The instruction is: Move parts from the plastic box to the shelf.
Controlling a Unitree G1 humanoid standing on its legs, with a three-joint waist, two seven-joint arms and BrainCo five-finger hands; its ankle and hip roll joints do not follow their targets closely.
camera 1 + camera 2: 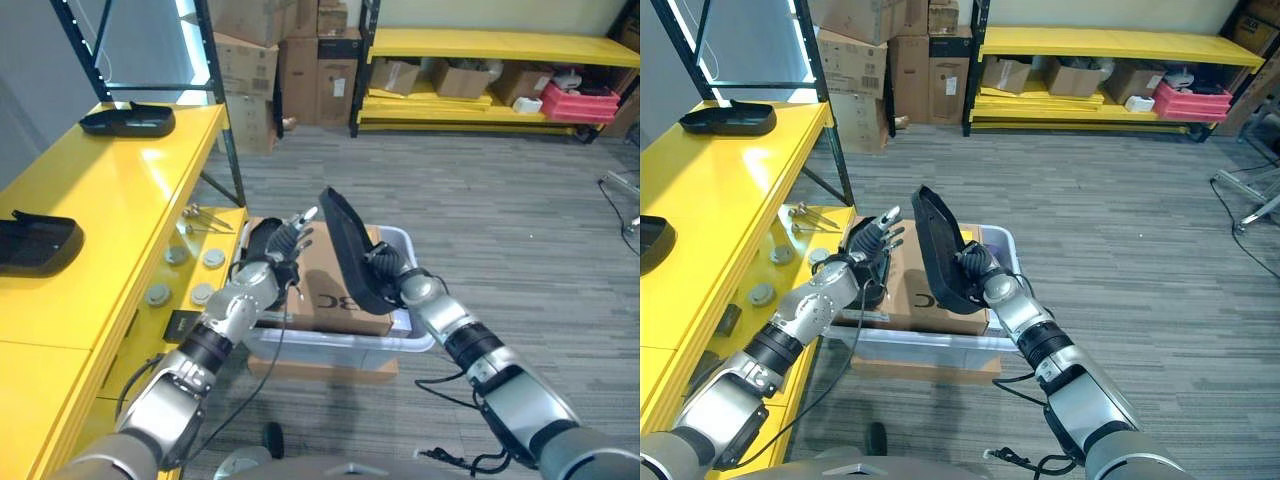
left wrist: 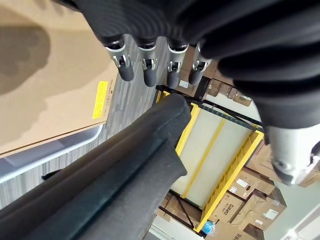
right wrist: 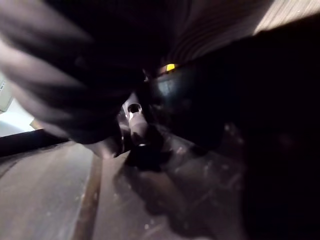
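Black, stiff, light-looking moulded plastic part (image 1: pixel 347 250) stands upright, clamped in your right robot hand (image 1: pixel 385 270); left robot hand (image 1: pixel 285 245) fingers relaxed beside it.

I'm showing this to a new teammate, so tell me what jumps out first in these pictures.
First, the long black curved plastic part, held upright in the right hand above the clear plastic box with a brown cardboard carton in it. The left hand hovers beside it, fingers straight. To the robot's left, the bright yellow shelf carries two similar black parts.
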